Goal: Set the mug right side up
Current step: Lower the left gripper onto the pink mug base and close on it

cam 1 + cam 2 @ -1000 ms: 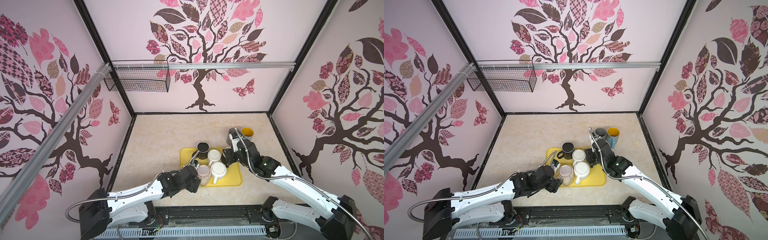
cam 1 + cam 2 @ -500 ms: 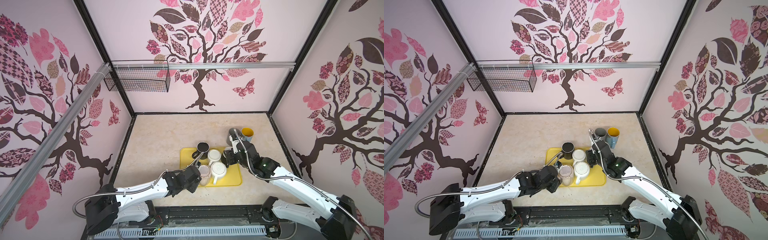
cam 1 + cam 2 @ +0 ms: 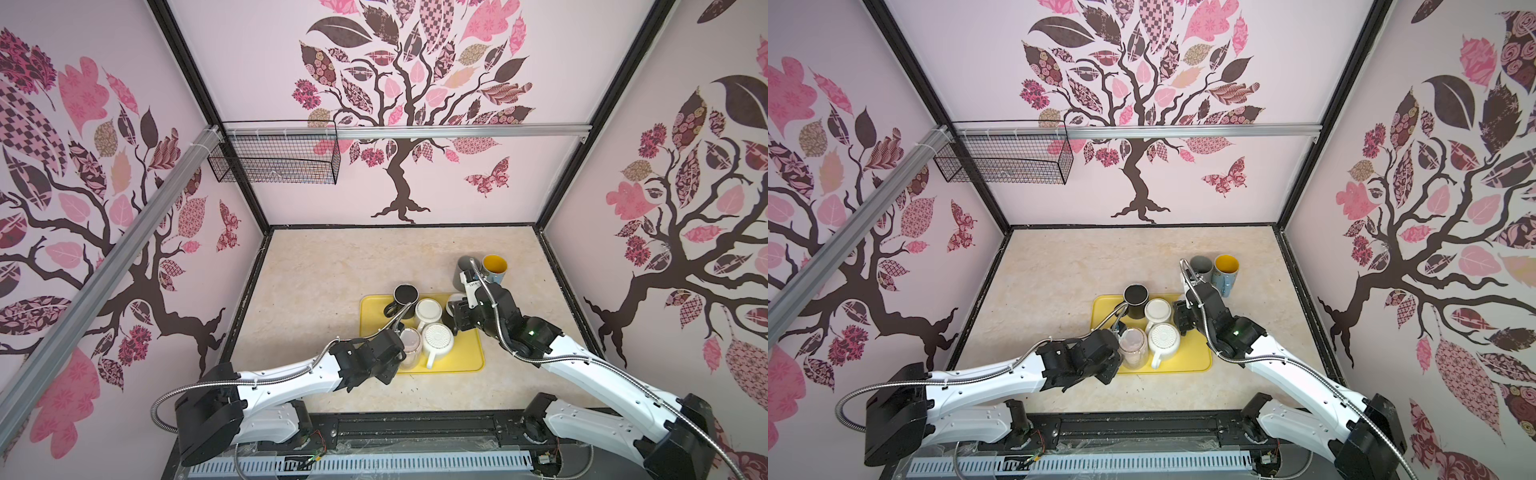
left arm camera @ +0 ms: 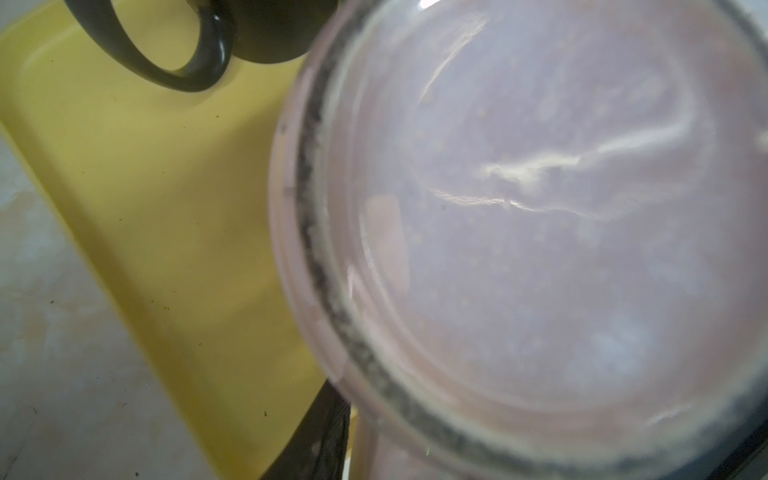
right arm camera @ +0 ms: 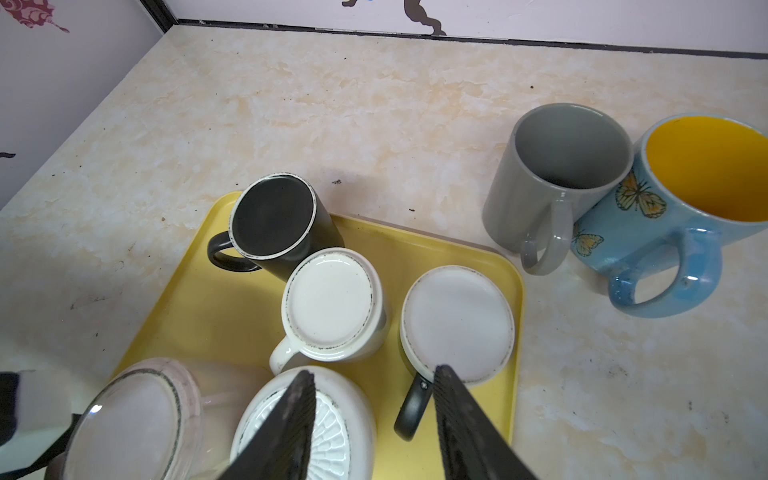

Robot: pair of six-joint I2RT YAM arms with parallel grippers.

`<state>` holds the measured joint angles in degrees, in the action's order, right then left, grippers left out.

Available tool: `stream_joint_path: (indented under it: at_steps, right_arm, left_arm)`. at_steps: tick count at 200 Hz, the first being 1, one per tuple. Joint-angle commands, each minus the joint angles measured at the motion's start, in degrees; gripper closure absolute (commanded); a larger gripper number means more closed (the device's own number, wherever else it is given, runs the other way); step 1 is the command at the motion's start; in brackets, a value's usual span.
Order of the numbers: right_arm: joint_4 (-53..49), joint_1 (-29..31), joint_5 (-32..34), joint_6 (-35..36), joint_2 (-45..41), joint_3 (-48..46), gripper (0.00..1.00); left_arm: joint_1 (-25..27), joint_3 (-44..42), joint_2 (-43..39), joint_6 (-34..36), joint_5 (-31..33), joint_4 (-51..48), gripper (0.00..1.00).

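- The bench [image 3: 332, 270] [image 3: 1059, 270] [image 5: 332, 104] is a pale cream slab with a marbled look, dotted with small dark specks, and walled on three sides.
- A yellow tray [image 3: 465, 357] [image 3: 1196, 357] [image 5: 199, 299] [image 4: 166, 208] lies flat on it, towards the near edge and a little right of the middle.
- A grey mug [image 3: 459, 268] [image 3: 1202, 266] [image 5: 540, 199] stands upright on the bare bench, just beyond the tray's far right corner.
- A blue mug [image 3: 494, 266] [image 3: 1225, 278] [image 5: 665, 232] with a yellow inside stands upright to its right, the two touching.
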<state>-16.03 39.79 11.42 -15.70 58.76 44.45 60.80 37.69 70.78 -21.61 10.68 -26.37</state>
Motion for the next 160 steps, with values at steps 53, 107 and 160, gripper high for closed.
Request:
stream_joint_path:
  at_steps: [53, 107, 160]
  right_arm:
    - [2.1, 0.2, -3.4, -1.1, -0.5, -0.6, 0.53]
    - [2.1, 0.2, -5.0, -1.8, -0.6, -1.0, 0.53]
    - [2.4, 0.2, -4.9, -1.9, -0.4, -1.1, 0.53]
  left_arm:
    - [0.4, 3.4, 0.8, -0.7, 4.4, -1.7, 0.78]
    - [0.7, 4.3, 1.1, -1.5, 8.9, -3.9, 0.78]
    - [0.7, 5.1, 2.5, -2.2, 10.7, -4.5, 0.51]
